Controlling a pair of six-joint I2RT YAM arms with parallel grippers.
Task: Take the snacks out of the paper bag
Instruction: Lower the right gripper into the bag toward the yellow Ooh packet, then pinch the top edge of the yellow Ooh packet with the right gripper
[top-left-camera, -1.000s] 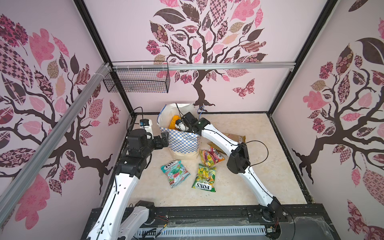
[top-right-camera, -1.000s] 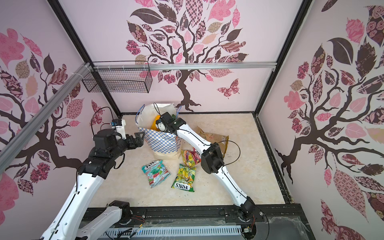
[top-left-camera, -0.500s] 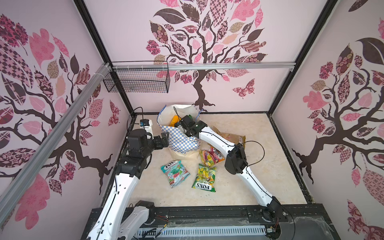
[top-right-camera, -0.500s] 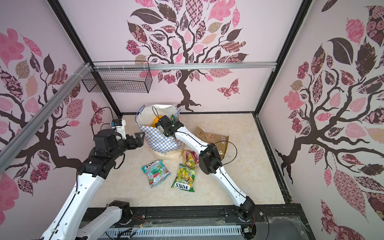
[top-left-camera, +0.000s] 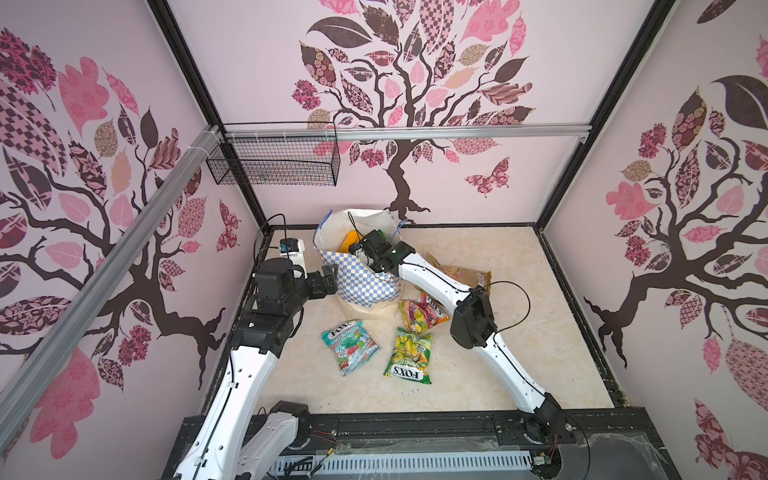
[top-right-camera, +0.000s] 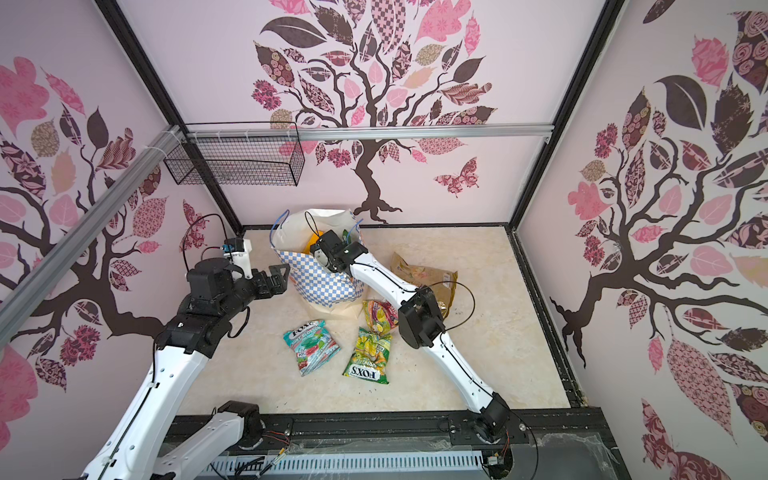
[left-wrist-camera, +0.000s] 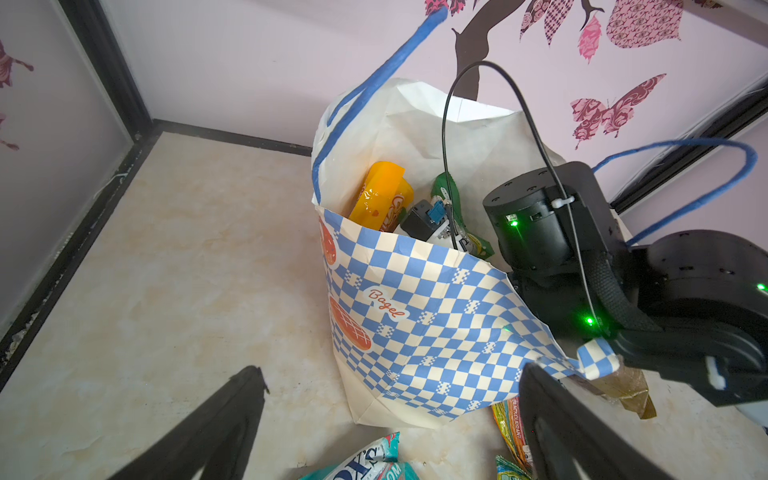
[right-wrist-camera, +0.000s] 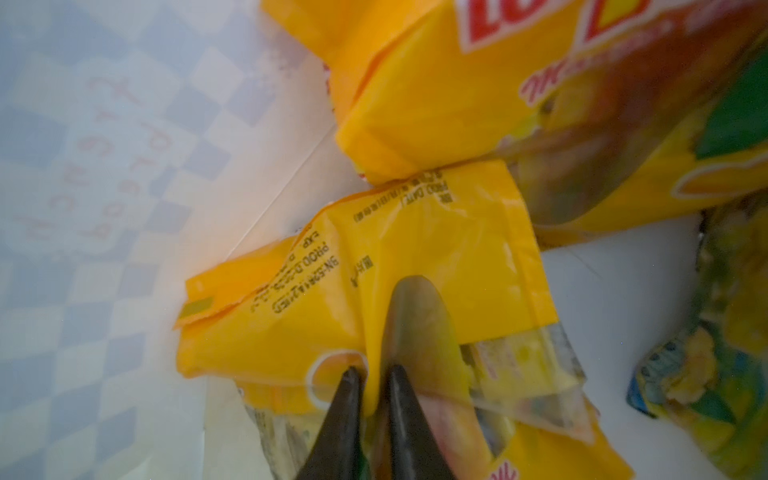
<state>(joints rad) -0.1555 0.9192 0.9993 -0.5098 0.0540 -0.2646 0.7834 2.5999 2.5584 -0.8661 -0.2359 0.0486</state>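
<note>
The blue-and-white checked paper bag (top-left-camera: 365, 284) (top-right-camera: 328, 286) (left-wrist-camera: 415, 324) stands upright at the back of the floor. My right arm's wrist (top-left-camera: 376, 249) reaches down into its mouth. Inside, my right gripper (right-wrist-camera: 371, 372) is shut on a fold of a yellow snack packet (right-wrist-camera: 415, 257). A second yellow-orange packet (right-wrist-camera: 436, 104) lies beside it, and an orange packet (left-wrist-camera: 380, 199) pokes up at the rim. Teal (top-left-camera: 351, 345), green (top-left-camera: 409, 353), orange-pink (top-left-camera: 422, 309) and gold-brown (top-left-camera: 457, 272) snacks lie on the floor. My left gripper (top-left-camera: 330, 276) (left-wrist-camera: 390, 372) hangs open beside the bag's left side, holding nothing.
A black wire basket (top-left-camera: 274, 162) hangs on the back wall at the left. A small white camera mount with a cable (top-left-camera: 291, 249) sits on my left arm's wrist. Patterned walls close in the floor on three sides.
My right gripper has closed on the yellow packet inside the bag, and its wrist has shifted slightly left. The left arm has stayed still.
</note>
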